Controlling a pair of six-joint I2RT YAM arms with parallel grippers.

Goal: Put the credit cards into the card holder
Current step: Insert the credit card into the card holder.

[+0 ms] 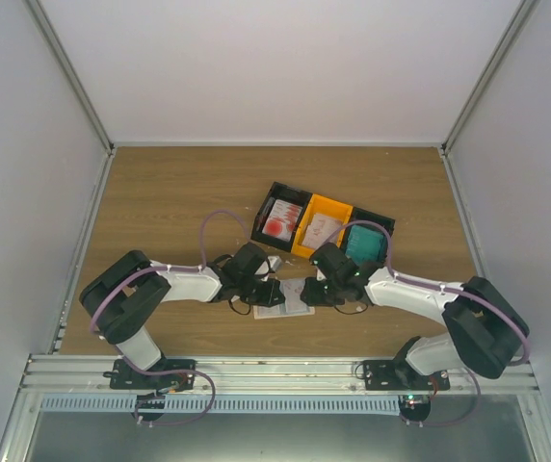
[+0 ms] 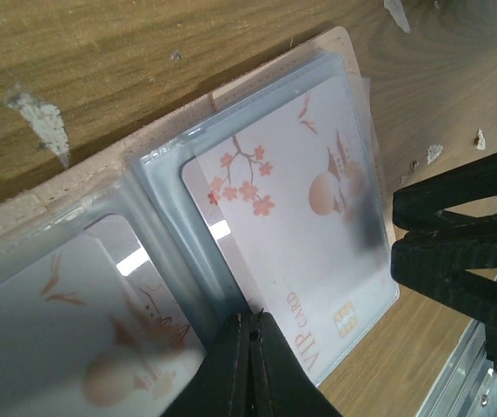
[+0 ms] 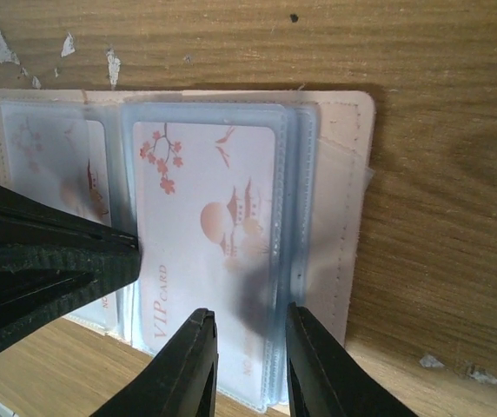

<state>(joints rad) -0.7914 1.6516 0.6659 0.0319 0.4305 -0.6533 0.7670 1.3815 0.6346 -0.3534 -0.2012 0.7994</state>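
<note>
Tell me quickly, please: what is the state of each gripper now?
Left gripper: shut at the middle of the card holder; grip cannot be told.
Right gripper: open, over the card holder.

I read a wood-grain table (image 1: 179, 192). Directly on it: the card holder (image 1: 285, 308) lying opened flat, a row of black and orange bins (image 1: 322, 226) just beyond it, and white scraps (image 2: 44, 122) scattered nearby.

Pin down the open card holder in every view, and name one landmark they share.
Top external: card holder, centre, between left gripper and right gripper.
Left wrist: card holder fills most of the frame.
Right wrist: card holder, upper middle, beige cover at right.
Shared landmark: the left gripper's closed black fingers at the clear sleeves.
</note>
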